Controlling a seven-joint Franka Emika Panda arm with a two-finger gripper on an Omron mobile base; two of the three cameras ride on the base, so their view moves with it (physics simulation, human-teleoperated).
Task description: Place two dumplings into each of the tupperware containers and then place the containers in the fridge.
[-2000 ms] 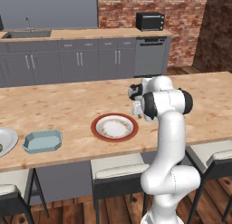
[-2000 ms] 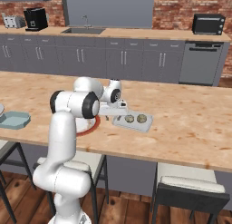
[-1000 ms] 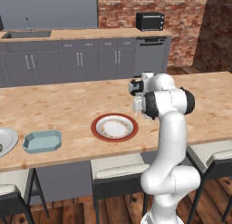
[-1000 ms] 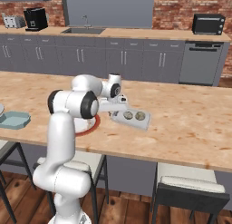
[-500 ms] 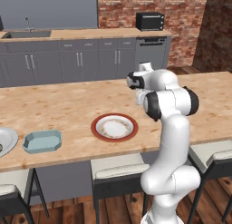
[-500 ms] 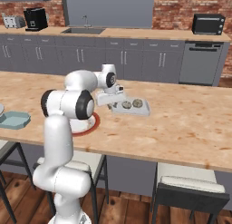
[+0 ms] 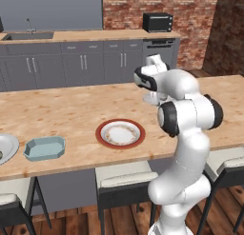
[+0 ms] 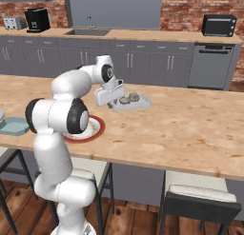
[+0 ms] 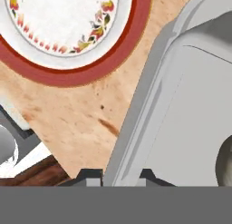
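- Grey-white tupperware container (image 8: 131,102) sat clamped by its rim in the gripper (image 9: 121,175), carried above the wooden counter (image 8: 190,124); jaws clearly apart, with the wide rim and sloped wall between them.
- We saw two dumplings (image 8: 129,98) in the tub; in the hand view one dumpling (image 9: 225,162) showed at the right edge.
- Light blue container (image 7: 44,148) lay well apart, near the counter's left end, beside the red-rimmed plate (image 7: 119,133); contents we couldn't tell.
- Handling, our judgement: tub is light, stiff plastic w/ slick walls; edge grip puts the load off-centre, so it may tip or slip. Keep it level; dumplings are loose and can roll.
- Fridge placement not yet done.
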